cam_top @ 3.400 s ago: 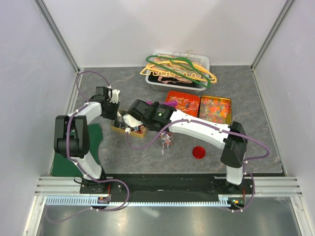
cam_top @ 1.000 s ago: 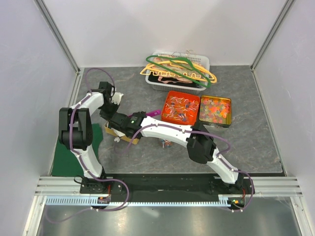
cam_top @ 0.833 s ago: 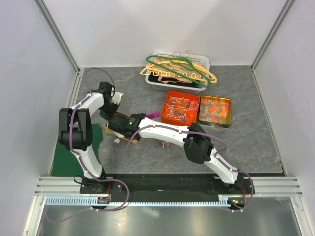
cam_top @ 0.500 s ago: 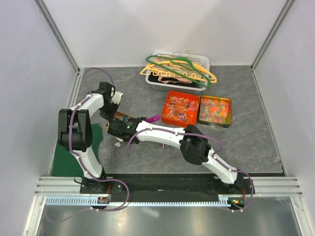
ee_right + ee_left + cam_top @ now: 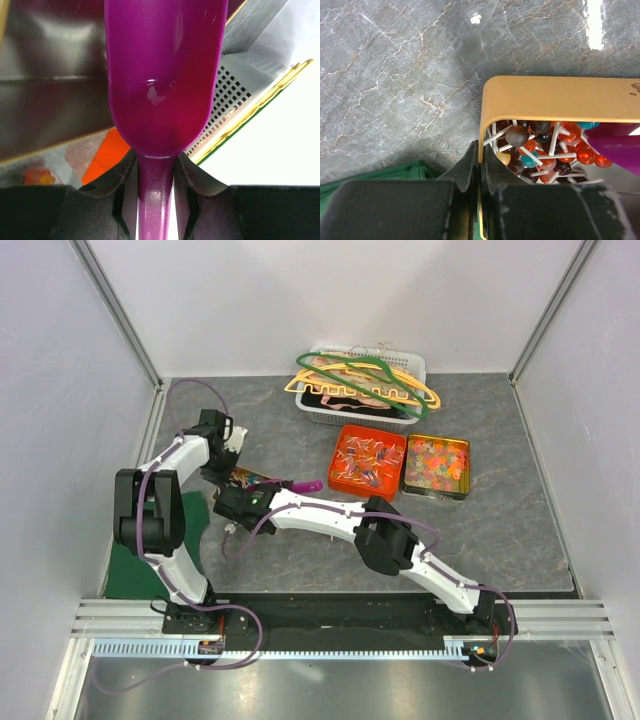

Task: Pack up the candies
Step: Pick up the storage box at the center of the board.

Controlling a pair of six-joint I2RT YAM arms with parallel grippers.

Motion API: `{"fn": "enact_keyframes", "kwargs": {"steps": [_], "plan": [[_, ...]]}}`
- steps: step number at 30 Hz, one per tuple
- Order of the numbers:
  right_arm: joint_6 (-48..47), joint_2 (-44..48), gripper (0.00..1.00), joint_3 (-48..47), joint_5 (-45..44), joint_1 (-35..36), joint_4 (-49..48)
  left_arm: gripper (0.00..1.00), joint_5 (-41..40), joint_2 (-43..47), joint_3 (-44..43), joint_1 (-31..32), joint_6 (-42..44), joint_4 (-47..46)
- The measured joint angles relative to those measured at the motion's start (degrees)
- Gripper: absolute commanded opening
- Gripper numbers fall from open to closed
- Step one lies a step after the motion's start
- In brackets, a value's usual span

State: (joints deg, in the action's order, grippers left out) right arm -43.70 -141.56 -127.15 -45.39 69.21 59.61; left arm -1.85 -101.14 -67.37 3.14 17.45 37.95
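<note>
While the left gripper is clamped tight on the side wall of a shallow gold metal tin — fingers pinching the wall, one inside, one outside — the right gripper is clenched round the thin handle of a magenta plastic scoop. Scoop's bowl points away from the wrist; can't tell if anything's in it. The gold tin sits on the grey marble-look table at the left, next to a dark green cloth. It's partly filled with round lollipops on white sticks: red, brown, teal. In the left wrist view the scoop's end sits over the lollipops at the tin's right side.

Candies — lollipops on white sticks — lie in a square orange tray right of centre, apart from both grippers. Just beside it on the right is a square yellow tin w/ gummy sweets. Behind them stands a white perforated plastic basket w/ big green and yellow coat hangers.
</note>
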Motion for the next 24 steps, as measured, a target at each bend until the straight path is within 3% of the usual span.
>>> {"fn": "enact_keyframes", "kwargs": {"steps": [24], "plan": [[5.1,-1.7,0.0,-2.4,5.9,2.0,-1.3,0.02,-4.6,7.5,4.1,0.0,-1.4,-3.1]]}}
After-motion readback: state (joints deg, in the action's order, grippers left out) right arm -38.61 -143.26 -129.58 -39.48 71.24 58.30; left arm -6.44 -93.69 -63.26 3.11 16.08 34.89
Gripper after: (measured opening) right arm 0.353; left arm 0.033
